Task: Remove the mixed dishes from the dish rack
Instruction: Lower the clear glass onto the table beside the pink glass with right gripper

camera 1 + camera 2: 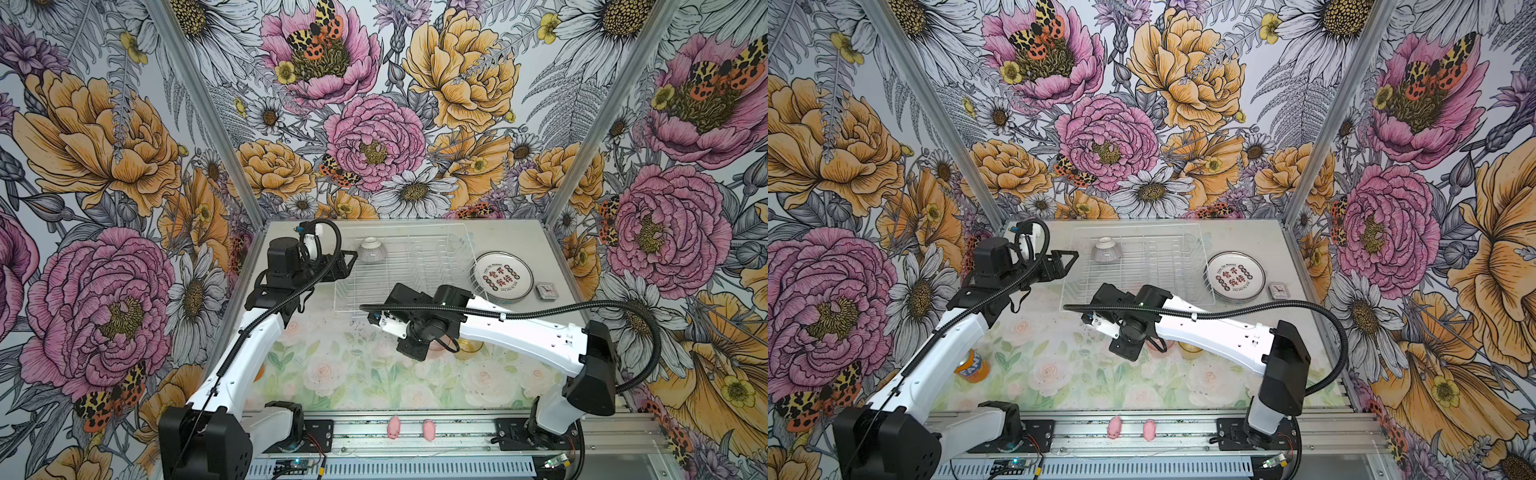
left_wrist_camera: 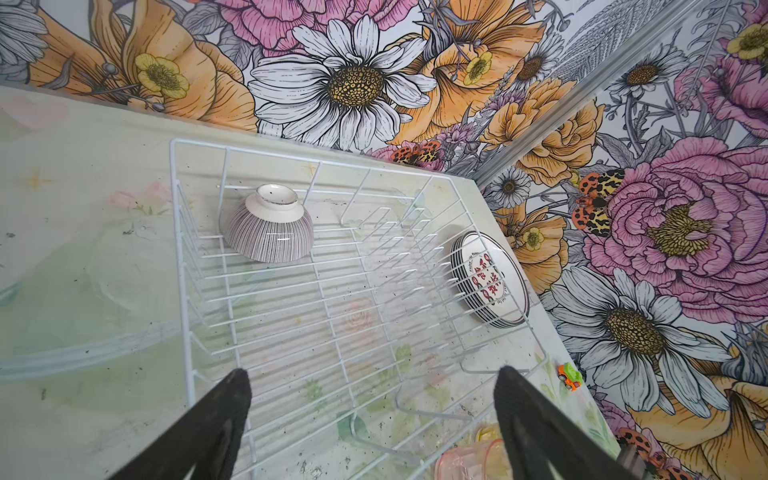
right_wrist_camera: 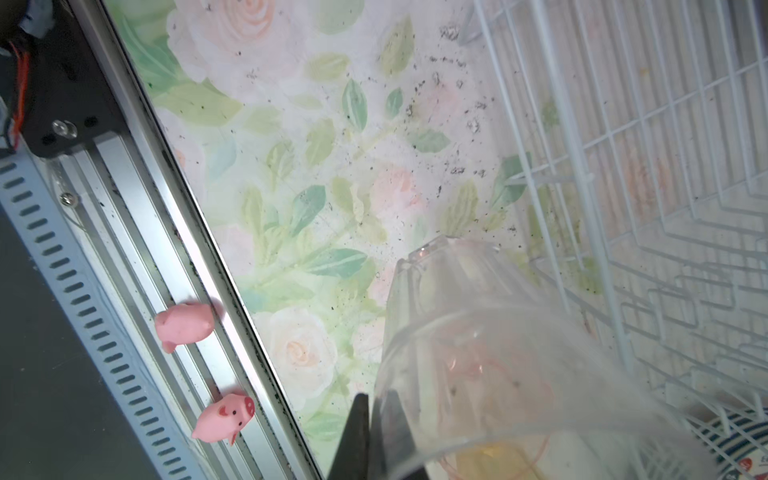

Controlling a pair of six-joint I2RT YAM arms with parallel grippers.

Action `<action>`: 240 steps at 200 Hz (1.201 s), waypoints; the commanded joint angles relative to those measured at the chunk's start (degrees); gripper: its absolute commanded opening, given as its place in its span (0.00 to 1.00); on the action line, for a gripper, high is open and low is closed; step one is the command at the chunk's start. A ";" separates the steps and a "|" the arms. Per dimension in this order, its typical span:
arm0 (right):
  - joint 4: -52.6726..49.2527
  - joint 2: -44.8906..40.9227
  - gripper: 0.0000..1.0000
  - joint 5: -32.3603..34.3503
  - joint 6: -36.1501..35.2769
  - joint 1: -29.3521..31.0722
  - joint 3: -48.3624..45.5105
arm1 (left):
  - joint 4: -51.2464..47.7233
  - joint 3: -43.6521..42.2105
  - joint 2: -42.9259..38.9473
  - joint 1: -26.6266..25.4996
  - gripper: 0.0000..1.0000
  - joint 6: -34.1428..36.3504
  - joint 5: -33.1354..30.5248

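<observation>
Left gripper [image 2: 374, 372], jaws spread, hovers at the left edge of the dish rack [image 1: 419, 266], facing the upturned bowl [image 1: 372, 249] in its far corner. Close off-centre and you may skid the glazed bowl or hook a wire. Right gripper [image 3: 374, 399], by the rack's front, pinches the wall of the clear tumbler [image 3: 478, 332]. So thin a hold may let it swing against the amber tumbler [image 1: 469, 347] close by. Plates [image 1: 503, 276] lie stacked outside, rightmost.
</observation>
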 commanded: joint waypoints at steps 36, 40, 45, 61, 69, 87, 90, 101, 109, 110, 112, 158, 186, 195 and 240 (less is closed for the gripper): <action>-3.40 5.83 0.00 2.91 -3.63 1.25 4.90 | -1.33 -1.35 -2.03 2.39 0.93 1.67 -1.39; -3.38 6.30 0.00 2.85 -3.93 1.28 5.14 | -1.36 -1.39 -2.04 2.48 0.93 1.63 -1.38; -3.41 6.77 0.00 2.72 -4.13 1.39 5.41 | -1.31 -1.41 -2.14 2.66 0.93 1.67 -1.39; -3.65 8.52 0.00 2.30 -5.05 1.52 6.22 | -1.31 -1.43 -2.15 3.02 0.93 1.76 -1.14; -3.93 9.47 0.00 2.56 -5.49 1.61 6.75 | -1.26 -1.43 -2.07 3.12 0.93 1.75 -1.08; -4.33 11.35 0.00 2.69 -6.32 1.74 7.86 | -1.19 -1.35 -1.88 3.31 0.94 1.81 -0.86; -4.34 11.55 0.00 2.76 -6.35 1.72 7.94 | -1.16 -1.35 -1.85 3.34 0.94 1.84 -0.80; -4.57 12.57 0.00 2.55 -6.85 1.74 8.56 | -1.14 -1.31 -1.70 3.47 0.93 1.93 -0.64; -4.66 13.30 0.00 2.52 -7.18 1.72 8.93 | -1.05 -1.34 -1.47 3.56 0.94 1.93 -0.45; -4.72 13.42 0.00 2.52 -7.18 1.73 8.94 | -1.04 -1.35 -1.43 3.57 0.93 1.93 -0.44; -4.77 13.65 0.00 2.52 -7.24 1.68 9.11 | -1.06 -1.35 -1.41 3.58 0.93 2.00 -0.38; -5.54 16.68 0.00 2.74 -8.32 1.40 10.63 | -0.78 -1.52 -0.55 3.98 0.94 2.23 0.15; -6.01 17.99 0.00 2.66 -8.84 1.18 11.27 | -0.43 -1.61 -0.08 4.19 0.94 2.28 0.49; -6.04 18.28 0.00 2.49 -9.09 1.06 11.42 | -0.32 -1.70 0.08 4.26 0.94 2.28 0.58; -6.19 19.33 0.00 2.15 -10.02 1.00 11.51 | 0.04 -1.73 0.70 4.46 0.94 2.20 0.96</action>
